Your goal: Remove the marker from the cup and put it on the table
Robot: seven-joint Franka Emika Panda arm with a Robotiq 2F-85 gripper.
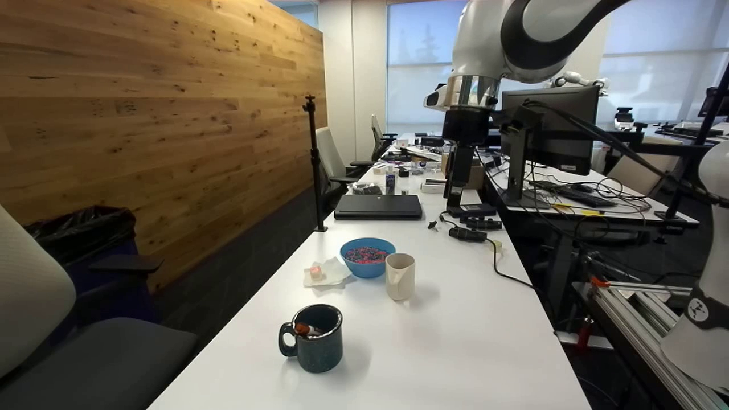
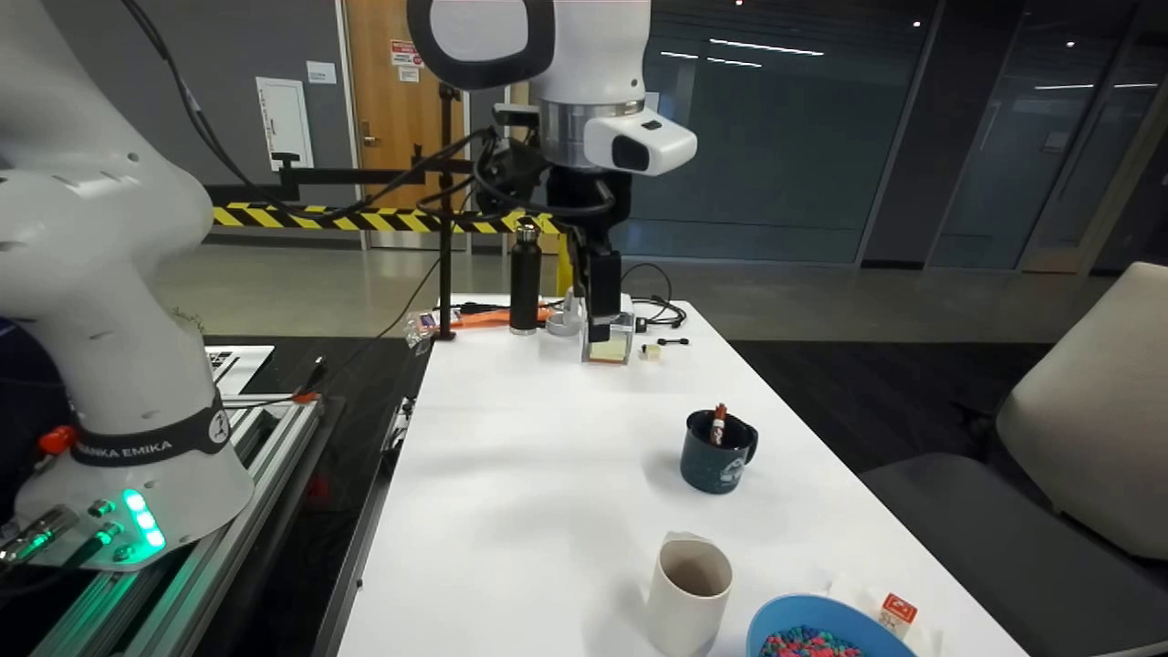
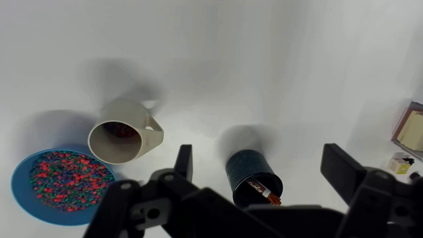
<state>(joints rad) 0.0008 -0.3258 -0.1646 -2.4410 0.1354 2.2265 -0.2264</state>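
Your hand [image 3: 261,165] is spread wide and grips nothing, presumably leaving room to close around the marker [image 3: 264,191], which reads "Expo". That leans inside the teal mug [image 3: 248,165] on the counter [image 1: 455,341], its end past the rim, likely your best hold. The arm's base band [image 2: 151,447] reads "EMIKA", the preceding word partly hidden.

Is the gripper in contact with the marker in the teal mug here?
Apart. An exterior view shows it: the gripper hangs above and to one side of the marker, with white table visible between gripper and teal mug.
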